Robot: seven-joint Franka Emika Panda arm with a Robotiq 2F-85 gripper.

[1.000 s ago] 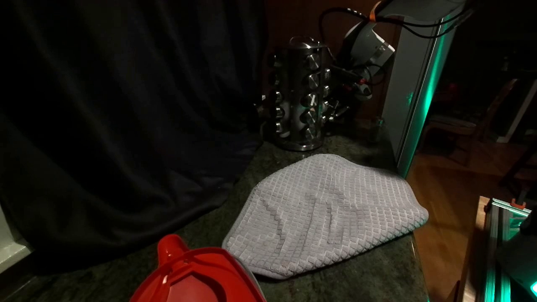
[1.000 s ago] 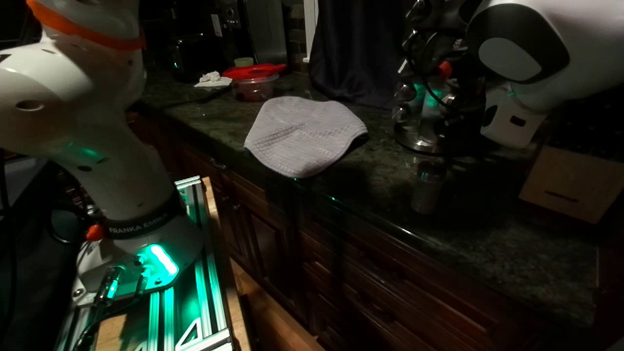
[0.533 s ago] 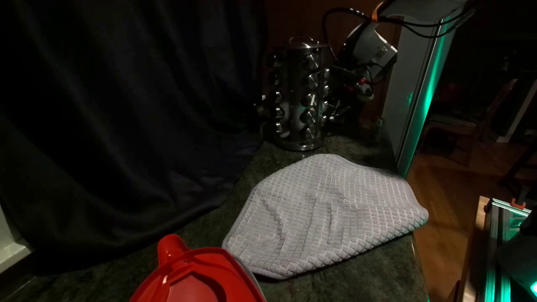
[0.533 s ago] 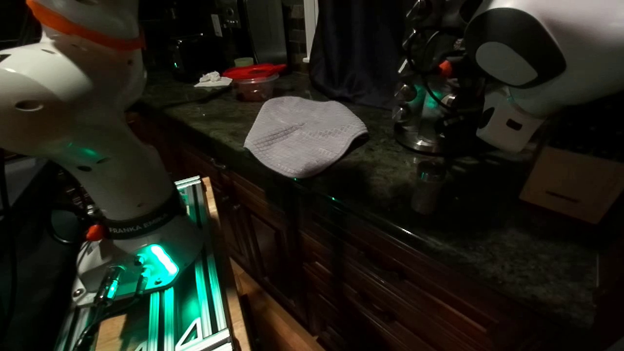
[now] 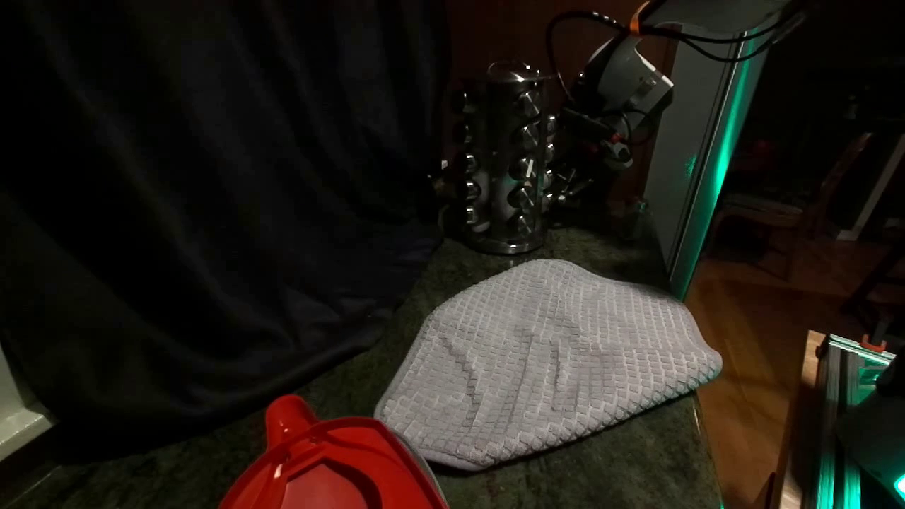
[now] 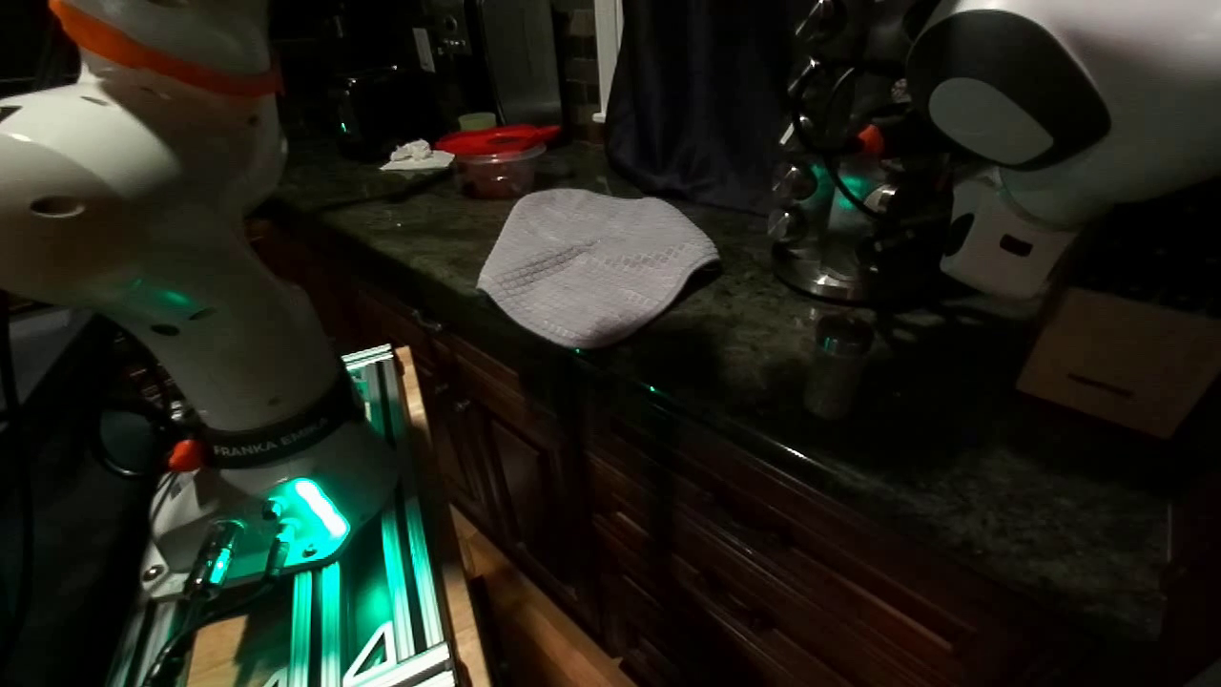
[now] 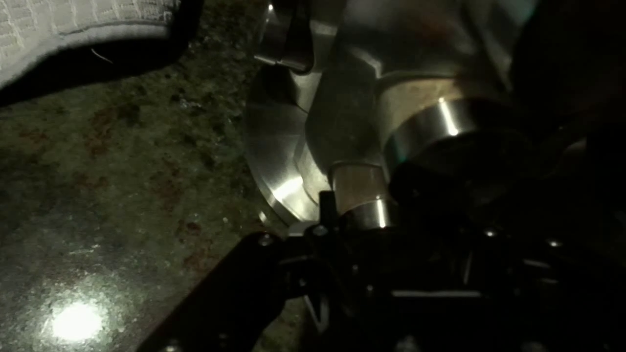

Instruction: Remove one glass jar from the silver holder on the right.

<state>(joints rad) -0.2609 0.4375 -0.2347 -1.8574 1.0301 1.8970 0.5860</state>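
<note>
Silver holder [image 5: 498, 127] back from the front edge of the counter [image 6: 1002, 496], jars [image 7: 359, 186] seated in it; a loose jar [image 6: 837, 382] stands nearer that edge. Gripper [image 7: 403, 215] beside the holder, one finger lost in shadow: spread and grasp cannot be told.

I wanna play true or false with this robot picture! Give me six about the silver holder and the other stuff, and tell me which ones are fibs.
1. The silver holder stands upright on the counter. True.
2. The cloth is bright green. False: the cloth is pale gray.
3. No jars are in the silver holder. False: the wrist view shows jars in it.
4. A loose jar stands on the counter, outside the silver holder. True.
5. The plastic lid is blue. False: the plastic lid is red.
6. A dark curtain hangs down to the counter. True.
</note>
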